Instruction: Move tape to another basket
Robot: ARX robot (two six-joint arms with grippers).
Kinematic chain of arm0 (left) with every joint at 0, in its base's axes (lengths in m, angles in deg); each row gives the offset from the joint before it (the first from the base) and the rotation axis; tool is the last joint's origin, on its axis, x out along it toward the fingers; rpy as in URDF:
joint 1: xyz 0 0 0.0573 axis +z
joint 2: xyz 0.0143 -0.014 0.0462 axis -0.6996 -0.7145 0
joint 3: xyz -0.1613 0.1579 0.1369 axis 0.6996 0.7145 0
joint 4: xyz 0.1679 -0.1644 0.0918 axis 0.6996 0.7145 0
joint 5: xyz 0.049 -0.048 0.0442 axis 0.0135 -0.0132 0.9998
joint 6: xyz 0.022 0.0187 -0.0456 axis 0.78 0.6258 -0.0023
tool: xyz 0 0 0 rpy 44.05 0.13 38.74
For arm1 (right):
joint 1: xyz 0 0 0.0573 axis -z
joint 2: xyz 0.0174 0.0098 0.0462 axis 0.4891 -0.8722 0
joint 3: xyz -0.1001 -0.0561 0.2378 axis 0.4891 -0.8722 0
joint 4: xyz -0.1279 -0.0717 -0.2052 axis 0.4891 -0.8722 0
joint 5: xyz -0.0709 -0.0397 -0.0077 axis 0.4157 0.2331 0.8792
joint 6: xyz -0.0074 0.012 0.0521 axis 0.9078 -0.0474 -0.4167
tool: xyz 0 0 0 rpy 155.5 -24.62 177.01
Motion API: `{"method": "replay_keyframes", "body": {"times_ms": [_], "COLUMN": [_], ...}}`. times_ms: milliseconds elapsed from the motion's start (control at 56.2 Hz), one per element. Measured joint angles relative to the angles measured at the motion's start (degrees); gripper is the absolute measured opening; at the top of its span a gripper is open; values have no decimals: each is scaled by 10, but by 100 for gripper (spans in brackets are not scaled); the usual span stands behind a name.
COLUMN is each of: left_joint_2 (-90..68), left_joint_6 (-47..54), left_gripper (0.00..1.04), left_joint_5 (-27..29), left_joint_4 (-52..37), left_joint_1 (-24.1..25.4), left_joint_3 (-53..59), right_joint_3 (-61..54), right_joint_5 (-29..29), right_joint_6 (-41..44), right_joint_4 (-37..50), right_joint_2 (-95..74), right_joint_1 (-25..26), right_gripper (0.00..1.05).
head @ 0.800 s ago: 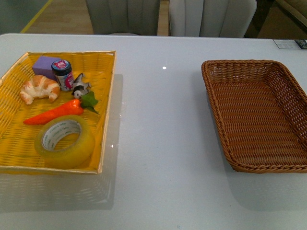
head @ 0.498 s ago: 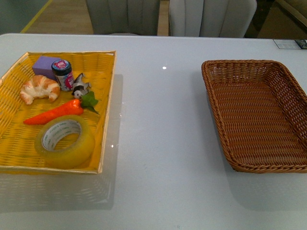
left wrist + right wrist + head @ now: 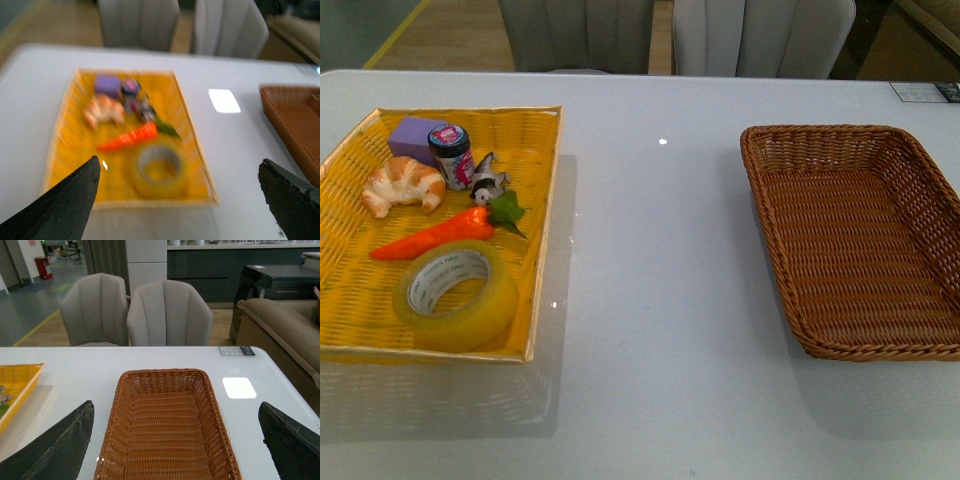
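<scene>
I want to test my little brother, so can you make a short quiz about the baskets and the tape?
1. True or false: the tape lies in the yellow tray.
2. Right behind the tape lies a: A) carrot B) banana C) spoon.
3. Fill in: the brown basket holds ____.
Key: 1 true; 2 A; 3 nothing.

front: whole table (image 3: 660, 300); left wrist: over tray (image 3: 75, 145); right wrist: over basket (image 3: 165, 440)
</scene>
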Motion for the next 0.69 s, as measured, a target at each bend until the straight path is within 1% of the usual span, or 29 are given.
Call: {"method": "replay_keyframes", "body": {"times_ms": [53, 160, 231, 302, 356, 516, 694], "left_joint_2": [-48, -243, -379, -490, -596, -753, -873], "left_joint_6": [0, -3, -3, 4, 17, 43, 62], "left_gripper": [96, 96, 96, 96, 96, 96, 96], "left_joint_5": [-2, 11, 20, 17, 30, 59, 80], "left_joint_4": [-37, -206, -289, -329, -356, -379, -391], "left_joint_1": [-2, -24, -35, -44, -50, -45, -29], "left_joint_3": [-15, -64, -97, -128, -155, -209, -250], "right_joint_3": [0, 0, 0, 0, 0, 0, 0], "right_joint_5": [0, 1, 0, 0, 0, 0, 0], "right_joint_6": [0, 0, 0, 0, 0, 0, 0], "right_joint_4": [0, 0, 0, 0, 0, 0, 0], "right_joint_2": [0, 0, 0, 0, 0, 0, 0], "right_joint_1": [0, 0, 0, 0, 0, 0, 0], "right_gripper": [96, 96, 96, 96, 96, 96, 96]}}
